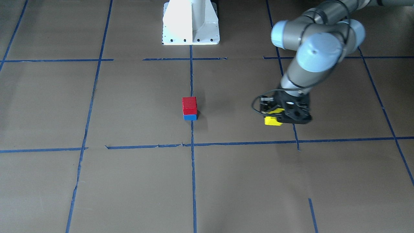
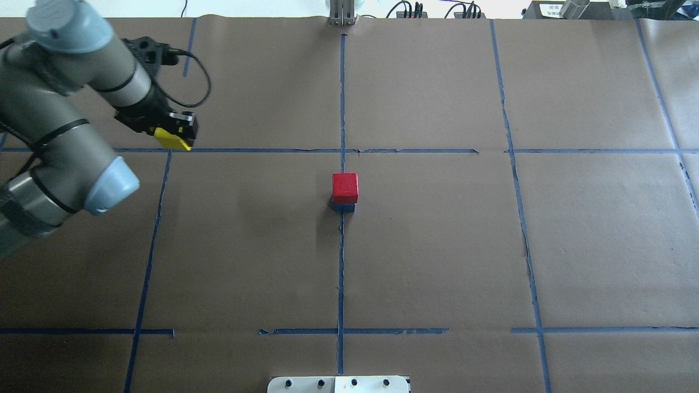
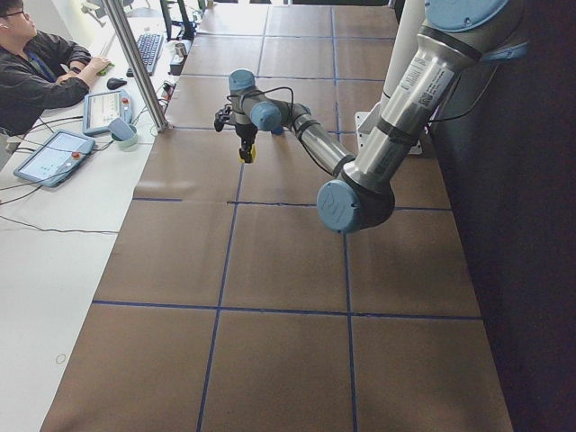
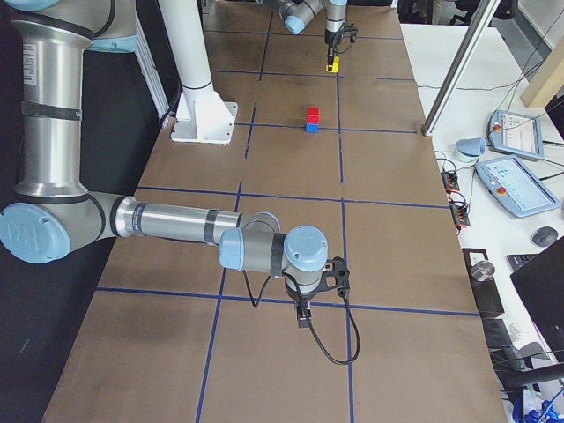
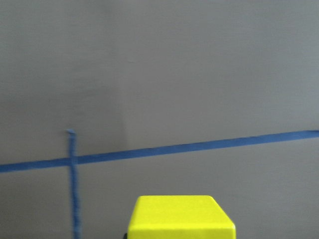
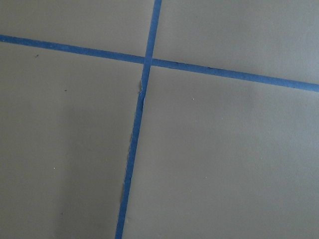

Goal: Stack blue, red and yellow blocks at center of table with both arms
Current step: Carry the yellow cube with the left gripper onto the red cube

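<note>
Your left gripper (image 2: 178,135) is pinching the yellow block (image 2: 171,140), at about ten o'clock from table centre in the overhead view. At centre, the red block (image 2: 345,186) sits on the blue block (image 2: 343,207). Your right gripper (image 4: 304,317): spread or pressed together, I cannot tell.

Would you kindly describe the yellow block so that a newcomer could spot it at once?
On the brown table crossed by blue tape lines, look away from the centre towards the robot's left side. There the left gripper is shut on the yellow block. Its neighbours, the red block on the blue block, sit at the centre; only this one is in a gripper.
</note>
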`<state>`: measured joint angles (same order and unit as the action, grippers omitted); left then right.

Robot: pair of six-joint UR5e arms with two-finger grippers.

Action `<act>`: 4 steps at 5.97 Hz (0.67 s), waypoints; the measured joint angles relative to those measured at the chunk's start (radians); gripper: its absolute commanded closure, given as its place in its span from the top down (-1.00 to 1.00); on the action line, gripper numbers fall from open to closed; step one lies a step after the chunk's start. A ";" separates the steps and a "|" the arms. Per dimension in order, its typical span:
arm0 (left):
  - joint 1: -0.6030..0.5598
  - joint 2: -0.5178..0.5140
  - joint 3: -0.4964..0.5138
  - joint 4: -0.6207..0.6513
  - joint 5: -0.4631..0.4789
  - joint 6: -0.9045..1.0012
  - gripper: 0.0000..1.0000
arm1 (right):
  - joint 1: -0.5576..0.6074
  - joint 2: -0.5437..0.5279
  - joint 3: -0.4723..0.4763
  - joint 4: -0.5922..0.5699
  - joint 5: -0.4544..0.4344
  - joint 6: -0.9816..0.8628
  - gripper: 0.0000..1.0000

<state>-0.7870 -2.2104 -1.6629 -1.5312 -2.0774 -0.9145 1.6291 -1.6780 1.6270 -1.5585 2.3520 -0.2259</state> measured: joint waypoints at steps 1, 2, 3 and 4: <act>0.071 -0.117 0.038 0.018 0.038 -0.114 -0.65 | 0.000 0.000 0.000 0.000 0.000 0.000 1.00; 0.117 -0.240 0.122 0.023 0.059 -0.200 -0.65 | 0.000 0.000 -0.001 0.000 0.000 0.000 1.00; 0.154 -0.332 0.203 0.024 0.082 -0.256 -0.64 | 0.000 0.000 -0.002 0.000 0.000 0.000 1.00; 0.178 -0.366 0.237 0.025 0.103 -0.278 -0.64 | 0.000 0.000 -0.002 0.000 0.000 0.000 1.00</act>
<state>-0.6087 -2.5760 -1.4258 -1.5060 -1.9747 -1.1925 1.6291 -1.6782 1.6249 -1.5585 2.3516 -0.2255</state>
